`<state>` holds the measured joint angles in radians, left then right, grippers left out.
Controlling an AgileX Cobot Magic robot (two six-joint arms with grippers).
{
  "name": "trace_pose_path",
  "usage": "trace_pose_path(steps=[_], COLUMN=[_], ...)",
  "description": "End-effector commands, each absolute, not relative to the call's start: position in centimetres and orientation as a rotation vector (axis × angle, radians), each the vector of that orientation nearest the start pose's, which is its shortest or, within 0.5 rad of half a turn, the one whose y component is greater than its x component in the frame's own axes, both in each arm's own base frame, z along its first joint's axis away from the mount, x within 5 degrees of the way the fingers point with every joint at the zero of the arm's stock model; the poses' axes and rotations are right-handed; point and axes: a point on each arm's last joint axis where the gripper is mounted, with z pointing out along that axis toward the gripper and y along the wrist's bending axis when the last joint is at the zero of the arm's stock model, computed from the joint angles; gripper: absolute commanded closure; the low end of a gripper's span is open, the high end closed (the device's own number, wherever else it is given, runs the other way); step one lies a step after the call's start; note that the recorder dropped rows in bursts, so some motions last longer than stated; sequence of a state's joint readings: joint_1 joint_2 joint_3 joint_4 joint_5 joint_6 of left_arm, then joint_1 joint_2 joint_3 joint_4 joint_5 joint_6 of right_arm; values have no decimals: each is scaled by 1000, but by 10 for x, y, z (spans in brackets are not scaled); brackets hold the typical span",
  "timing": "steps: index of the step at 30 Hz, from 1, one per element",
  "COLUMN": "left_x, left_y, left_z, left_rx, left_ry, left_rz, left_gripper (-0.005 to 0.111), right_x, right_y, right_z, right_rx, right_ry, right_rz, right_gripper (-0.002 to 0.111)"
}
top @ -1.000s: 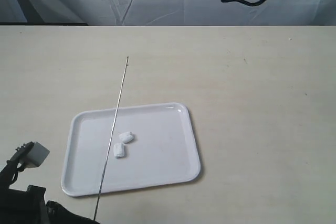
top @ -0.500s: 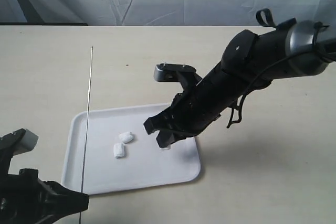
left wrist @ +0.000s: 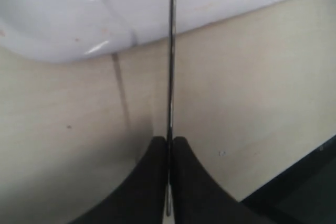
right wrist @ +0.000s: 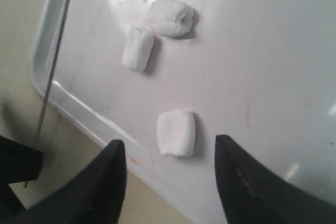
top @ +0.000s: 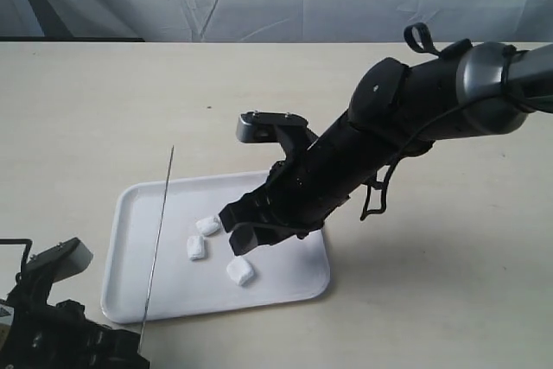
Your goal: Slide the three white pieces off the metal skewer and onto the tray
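Skewer (top: 158, 235): bare along its visible length, slanting over the tray's (top: 289, 281) left part, with its lower end sticking out past the left fingers.
Left gripper (left wrist: 169, 142): pressed together, pinching the Skewer; largely cut off in the exterior view.
Right gripper (right wrist: 169, 145): spread wide well above the tray, holding nothing; its arm hides the tray's far corner.
White pieces (top: 207, 225): all on the tray, two close together; the third piece (top: 240, 271) lies apart, below the spread fingers.
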<state>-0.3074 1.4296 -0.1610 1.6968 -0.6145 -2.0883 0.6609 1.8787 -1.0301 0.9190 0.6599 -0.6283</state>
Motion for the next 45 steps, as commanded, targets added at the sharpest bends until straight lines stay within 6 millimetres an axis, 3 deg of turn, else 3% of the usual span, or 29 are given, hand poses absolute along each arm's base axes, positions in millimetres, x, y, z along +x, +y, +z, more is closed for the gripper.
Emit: trace_pose_path(steps=[1,6,14,18,23,28,32,37,41,45], left_x=[119,123,130,131,140,155,159,143,116,92], left_y=[-94,-95,-93,-93,-98,-104,-103,-86,-70,-56], left_z=[111,111,111,112,128,162,208,260,287,296], left_rx=[49,53,40,98,179,241,358,424,458,378], left_ry=[2918,2912,2895,2876,2774,2590,2361,2054,1825,1675], left_rz=[-1014,-1011,-947,-941,-975,-1012,-1032,-933,-772,-632], left_gripper=[107,104,72,71,71,71,71,71,71,71], right_x=[246,242,236,233,231,218,199,173,159,150], right_y=[248,244,238,232,222,202,180,154,139,127], right_z=[170,192,222,237,268,313,345,377,377,349], right_rx=[-852,-893,-910,-967,-966,-981,-1069,-1058,-1004,-905], right_ry=[2684,2606,2511,2440,2281,2069,1919,1818,1771,1758], right_rz=[913,896,905,841,739,626,468,404,369,364], right_gripper=[58,58,58,58,58,58,58,58,58,58])
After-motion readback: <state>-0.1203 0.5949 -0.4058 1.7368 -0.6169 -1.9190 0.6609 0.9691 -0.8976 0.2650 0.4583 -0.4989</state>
